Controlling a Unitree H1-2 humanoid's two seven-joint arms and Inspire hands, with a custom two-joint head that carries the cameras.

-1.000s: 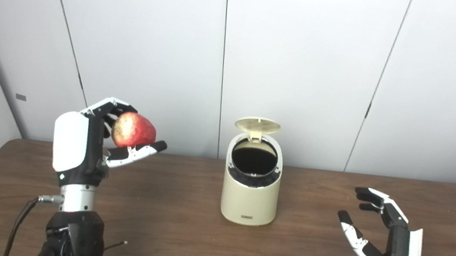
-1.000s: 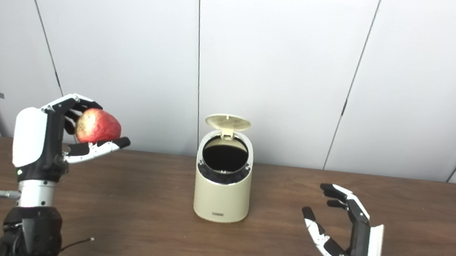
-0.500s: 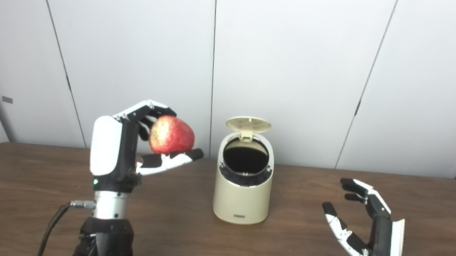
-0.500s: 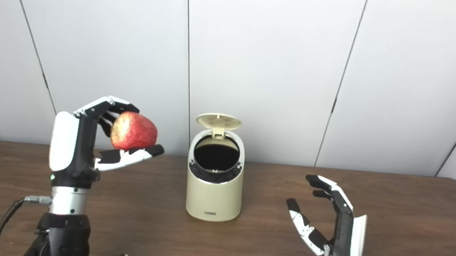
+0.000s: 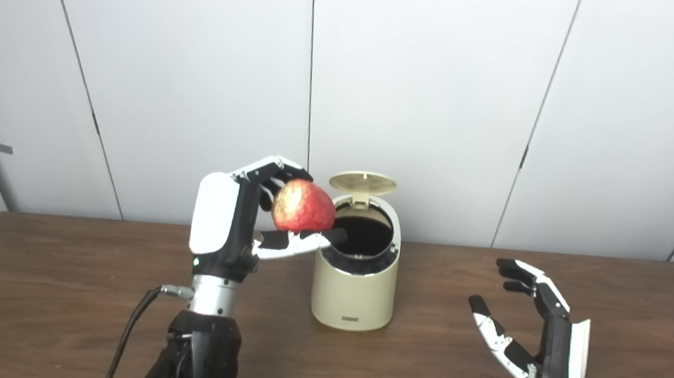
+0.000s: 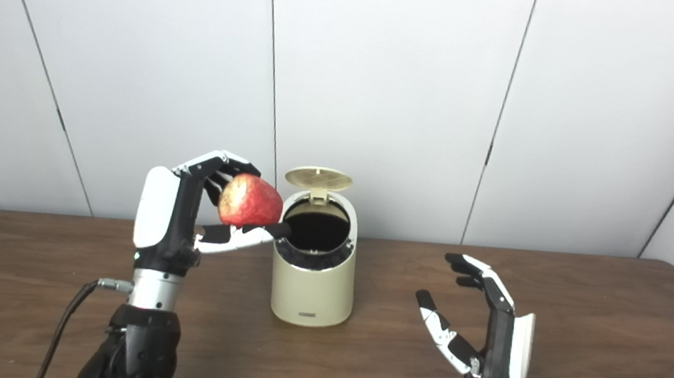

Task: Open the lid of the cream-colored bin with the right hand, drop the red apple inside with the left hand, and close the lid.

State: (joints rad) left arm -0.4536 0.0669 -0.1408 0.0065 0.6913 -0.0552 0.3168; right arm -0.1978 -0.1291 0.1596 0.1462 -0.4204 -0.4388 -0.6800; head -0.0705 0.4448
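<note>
The left hand (image 5: 233,222) is raised above the table (image 5: 51,284) and holds the apple (image 5: 304,206); the fruit sits between the curled fingers (image 5: 270,169) above and the thumb (image 5: 300,241) stretched out beneath it, so the grasp is closed around it from top and bottom; the back of the hand, with its white cover, faces the left side of the picture. The apple is red with a paler, yellowish patch on the side turned to the camera; it hangs just beside the upper left edge of the bin (image 5: 354,291), and the tip of the thumb reaches to the rim of the dark opening, though whether it touches the rim I cannot tell.

The bin is cream-colored and stands upright near the middle of the table; its lid (image 5: 363,182) is tipped up and back on its hinge, leaving the round mouth open and dark inside.

The right hand (image 5: 539,348) holds nothing; its fingers are slightly curled and close together, palm turned toward the bin, thumb pointing up and to the left; it stands well apart from the bin on the right side of the table, above the wood surface.

A black cable (image 5: 131,330) runs down from the left wrist toward the bottom edge.
</note>
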